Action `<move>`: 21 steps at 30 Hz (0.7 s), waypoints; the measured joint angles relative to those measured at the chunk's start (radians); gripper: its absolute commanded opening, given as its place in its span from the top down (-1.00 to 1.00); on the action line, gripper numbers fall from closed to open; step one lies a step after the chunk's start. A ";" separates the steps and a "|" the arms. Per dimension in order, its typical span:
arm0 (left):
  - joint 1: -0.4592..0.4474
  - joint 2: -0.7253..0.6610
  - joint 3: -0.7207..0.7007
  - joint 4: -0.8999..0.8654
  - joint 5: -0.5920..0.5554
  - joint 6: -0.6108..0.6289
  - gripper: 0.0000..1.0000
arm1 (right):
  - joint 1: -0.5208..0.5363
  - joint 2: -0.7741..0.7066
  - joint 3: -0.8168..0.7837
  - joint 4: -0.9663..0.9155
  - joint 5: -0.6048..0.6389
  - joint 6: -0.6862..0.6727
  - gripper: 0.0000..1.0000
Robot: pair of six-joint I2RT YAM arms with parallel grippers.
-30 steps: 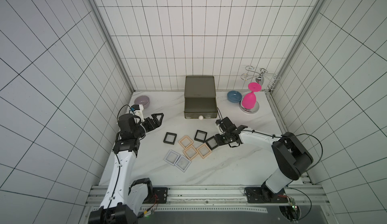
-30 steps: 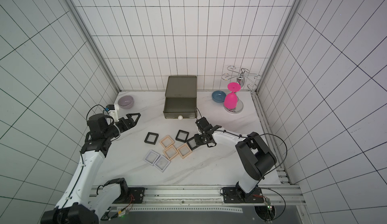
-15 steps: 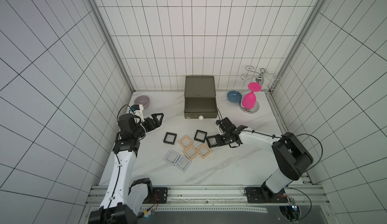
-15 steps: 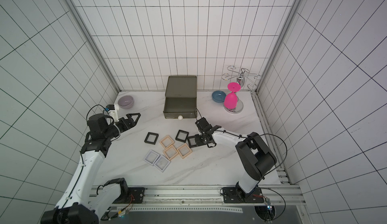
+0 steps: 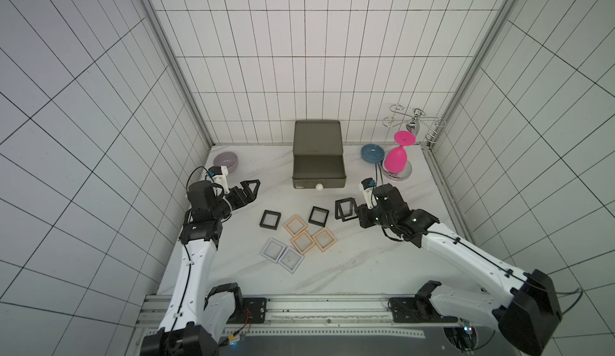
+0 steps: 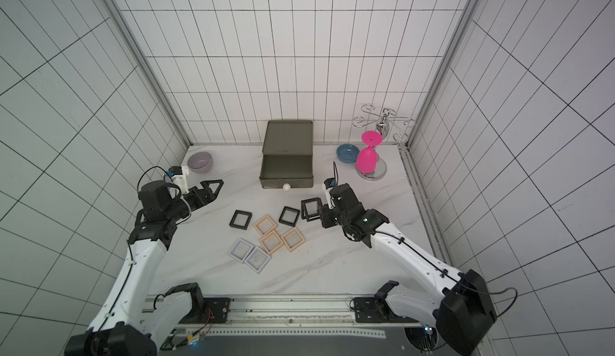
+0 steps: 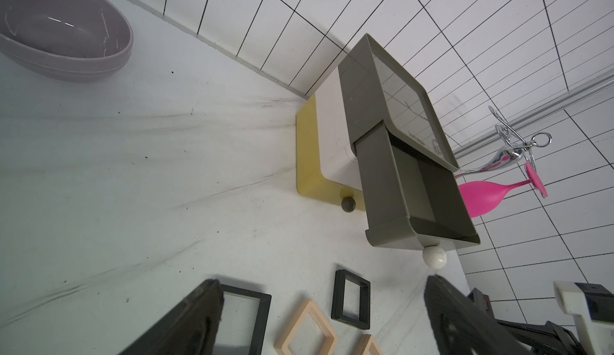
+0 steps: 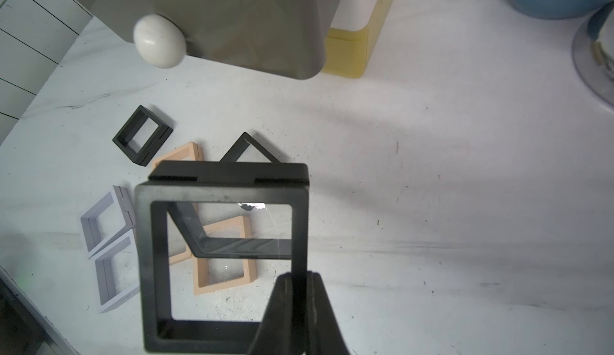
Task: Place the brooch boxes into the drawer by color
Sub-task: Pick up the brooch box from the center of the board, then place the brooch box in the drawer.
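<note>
Eight boxes show in both top views, none yet in the drawer [image 5: 318,183]. The right gripper [image 5: 357,212] pinches one black box [image 5: 346,208], stood on edge. The open olive tier lies ahead of the jaws and a little aside. Seven more lie flat on the table [image 5: 349,271], below and ahead of those jaws: two black boxes [image 5: 270,219], three peach boxes [image 5: 303,242] and two pale boxes [image 5: 273,250]. The left gripper [image 5: 250,188] hangs wide and empty, apart from them all. A blue bowl [image 5: 372,153] and a pink glass [image 5: 396,161] stand beside the drawer, probably off the path.

From the left wrist, the olive tier juts out above the shut white and yellow tiers. Its front wall [image 7: 388,237] is likely what the box must clear.

From the right wrist, the jaws close narrowly on one bar of the frame, near a corner. The box looks light and stiff, its plastic smooth and its clear window thin. A hold on the frame, never the film, seems right, though so off-centre a grip may let it swing.
</note>
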 measured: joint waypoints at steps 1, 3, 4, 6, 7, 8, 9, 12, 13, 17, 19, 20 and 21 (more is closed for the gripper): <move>0.000 0.000 0.000 0.000 0.000 0.000 -0.97 | 0.000 -0.031 0.000 -0.005 -0.001 -0.013 0.82; 0.000 0.000 0.000 0.000 0.000 -0.002 -0.97 | 0.000 -0.077 0.004 -0.005 -0.003 -0.035 0.83; 0.000 0.000 0.000 0.000 0.000 -0.003 -0.97 | 0.000 -0.088 0.012 -0.012 -0.003 -0.046 0.83; 0.000 0.000 0.000 0.000 0.000 -0.003 -0.97 | 0.000 -0.080 0.052 -0.038 -0.004 -0.062 0.83; 0.000 0.000 0.000 0.000 0.000 -0.003 -0.97 | 0.000 -0.064 0.083 -0.051 -0.005 -0.069 0.83; 0.000 0.000 0.000 0.000 0.000 -0.004 -0.97 | 0.000 -0.042 0.121 -0.060 -0.008 -0.075 0.83; 0.000 0.000 0.000 0.000 0.000 -0.005 -0.97 | 0.000 -0.019 0.158 -0.065 -0.012 -0.079 0.84; 0.000 0.000 0.000 0.000 0.000 -0.006 -0.97 | 0.000 0.077 0.292 -0.072 -0.022 -0.084 0.85; 0.000 0.000 0.000 0.000 0.000 -0.006 -0.97 | 0.000 0.113 0.335 -0.072 -0.025 -0.084 0.86; 0.000 -0.001 0.000 0.000 0.000 -0.006 -0.97 | 0.000 0.262 0.501 -0.097 -0.038 -0.080 0.88; 0.000 -0.002 0.000 0.000 0.000 -0.006 -0.97 | 0.000 0.345 0.594 -0.121 -0.048 -0.076 0.88; 0.000 -0.002 0.000 0.000 0.000 -0.006 -0.97 | 0.000 0.384 0.639 -0.132 -0.053 -0.073 0.88; 0.000 -0.002 0.000 0.000 0.000 -0.006 -0.97 | 0.000 0.418 0.675 -0.140 -0.059 -0.071 0.89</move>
